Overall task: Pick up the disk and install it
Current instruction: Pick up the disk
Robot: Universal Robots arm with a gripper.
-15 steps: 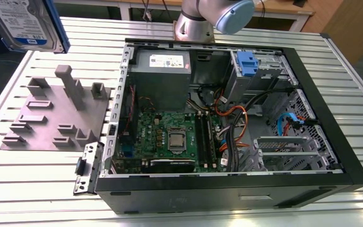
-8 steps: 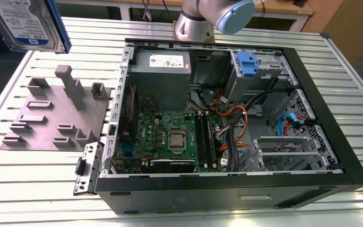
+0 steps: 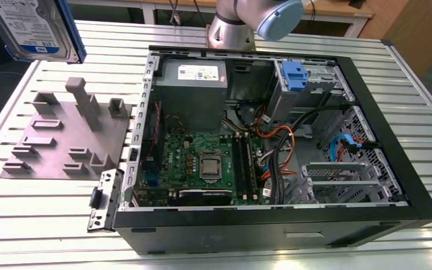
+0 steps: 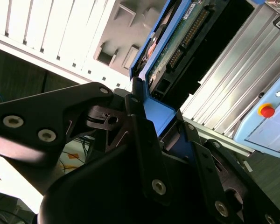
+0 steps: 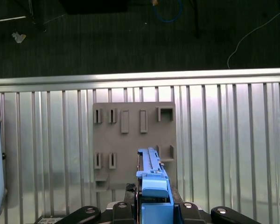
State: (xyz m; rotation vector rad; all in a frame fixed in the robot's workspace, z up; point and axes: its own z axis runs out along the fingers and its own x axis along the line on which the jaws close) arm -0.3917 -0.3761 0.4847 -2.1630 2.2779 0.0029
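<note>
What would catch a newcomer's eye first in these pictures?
The disk, with its blue rails, hangs high at the exterior view's upper left, clamped in the gripper in the second wrist view. Below it lies a grey fixture plate, and beside that an open computer case on the slatted table.

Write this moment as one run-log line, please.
gripper: shut on disk | disk: held aloft over grey plate | case: open, disk not installed
</note>
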